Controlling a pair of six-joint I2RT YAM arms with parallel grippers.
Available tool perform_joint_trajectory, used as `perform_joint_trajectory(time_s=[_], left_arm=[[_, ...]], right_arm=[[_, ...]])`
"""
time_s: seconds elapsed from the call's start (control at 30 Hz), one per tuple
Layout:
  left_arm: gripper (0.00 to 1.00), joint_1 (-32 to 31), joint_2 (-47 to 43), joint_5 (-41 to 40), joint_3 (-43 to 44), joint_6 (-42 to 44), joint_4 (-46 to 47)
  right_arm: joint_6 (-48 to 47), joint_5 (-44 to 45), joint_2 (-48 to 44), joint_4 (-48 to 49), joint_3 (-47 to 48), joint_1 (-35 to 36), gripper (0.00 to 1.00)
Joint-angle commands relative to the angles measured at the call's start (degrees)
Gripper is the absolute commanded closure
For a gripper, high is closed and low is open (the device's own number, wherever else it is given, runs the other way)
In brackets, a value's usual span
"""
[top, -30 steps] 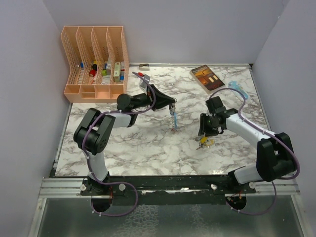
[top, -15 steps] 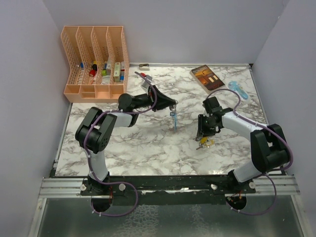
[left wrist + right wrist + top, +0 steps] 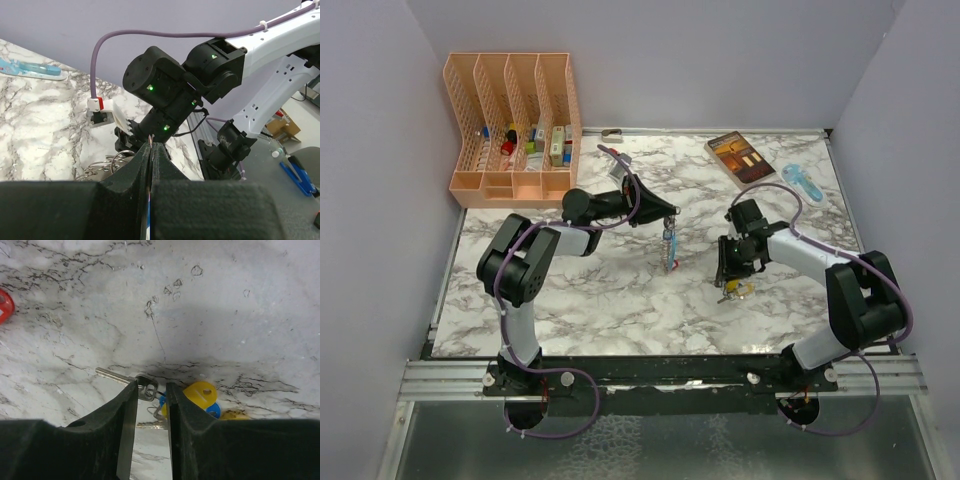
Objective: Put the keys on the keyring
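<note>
The keyring (image 3: 669, 246) dangles mid-table, pinched in the tight-pressed fingers of the left gripper (image 3: 670, 215). To its right, the right gripper (image 3: 151, 386) stands low over the marble table (image 3: 580, 290), fingers slightly apart astride a silver key (image 3: 116, 375) beside a yellow tag (image 3: 200, 392). I'd pinch the key's head squarely, leaving its hole free.

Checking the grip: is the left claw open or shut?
Shut. The left claw pinches a thin metal edge with no gap showing; the keyring hangs below it.
</note>
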Motion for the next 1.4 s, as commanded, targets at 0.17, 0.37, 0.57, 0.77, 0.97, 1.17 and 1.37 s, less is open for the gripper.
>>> perform_joint_trajectory(time_s=[0.17, 0.37, 0.57, 0.77, 0.97, 1.17, 1.37], left_arm=[[1.00, -0.3, 0.5, 1.5, 1.8, -1.2, 14.3], [1.00, -0.3, 1.0, 1.7, 1.9, -1.6, 14.3], [1.00, -0.3, 1.0, 2.2, 2.3, -1.8, 14.3], [1.00, -0.3, 1.2, 2.6, 2.8, -2.3, 14.3], [1.00, -0.3, 1.8, 3.6, 3.2, -3.1, 14.3], [1.00, -0.3, 1.8, 4.1, 3.4, -3.1, 14.3], [1.00, -0.3, 2.2, 4.1, 3.6, -3.6, 14.3]], right_arm=[[-0.6, -2.3, 0.1, 2.1, -2.0, 0.4, 0.76], [-0.3, -1.2, -0.5, 1.3, -1.7, 0.4, 0.99], [0.3, -1.4, -2.3, 1.7, -1.7, 0.4, 0.99], [0.9, -3.1, -5.3, 2.4, 0.1, 0.4, 0.99], [-4.4, -2.9, -4.5, -1.4, 0.9, 0.3, 0.81], [-6.6, -4.6, -5.1, -0.5, -1.8, 0.4, 0.67], [-6.6, -5.0, -4.5, -0.2, -3.2, 0.4, 0.66]])
